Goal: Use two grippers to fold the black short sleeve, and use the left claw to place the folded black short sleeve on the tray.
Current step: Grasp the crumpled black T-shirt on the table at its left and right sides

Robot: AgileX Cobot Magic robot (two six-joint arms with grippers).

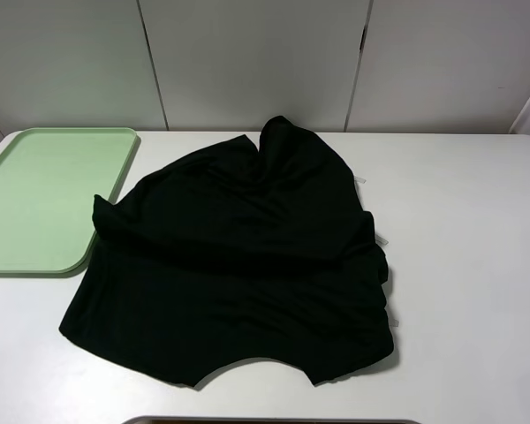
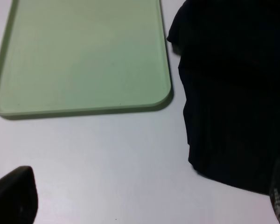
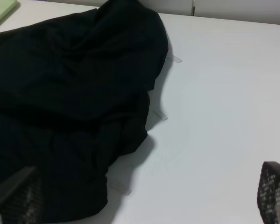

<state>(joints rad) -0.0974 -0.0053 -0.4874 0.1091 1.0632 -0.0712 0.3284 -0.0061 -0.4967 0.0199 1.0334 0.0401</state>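
Black short sleeve (image 1: 238, 265) lies in the middle of the worktop (image 1: 468, 265), running from close to the far edge down toward the near edge. Plain black, no print, matte soft fabric. Not folded: loosely spread and rumpled. The far part is bunched into a raised peak, and thick creases cross the middle. The near part lies flatter, with an arched notch in its near outline. On the right side the layers are heaped over one another.

Tray (image 1: 44, 199) is pale mint green, with a low rim and rounded corners, at the far-left corner of the worktop. A pointed bit of the shirt reaches the tray's right rim; touching or just over it, cannot tell.

A few small clear tabs (image 3: 161, 115) sit on the worktop right beside the shirt's right edge.

Left gripper (image 2: 147, 193): fingers spread wide, pinching nothing, over bare worktop between the tray's near edge and the shirt's left side.

Right gripper (image 3: 144, 193): fingers spread wide, pinching nothing, at the shirt's right side.

Neither arm shows in the high view.
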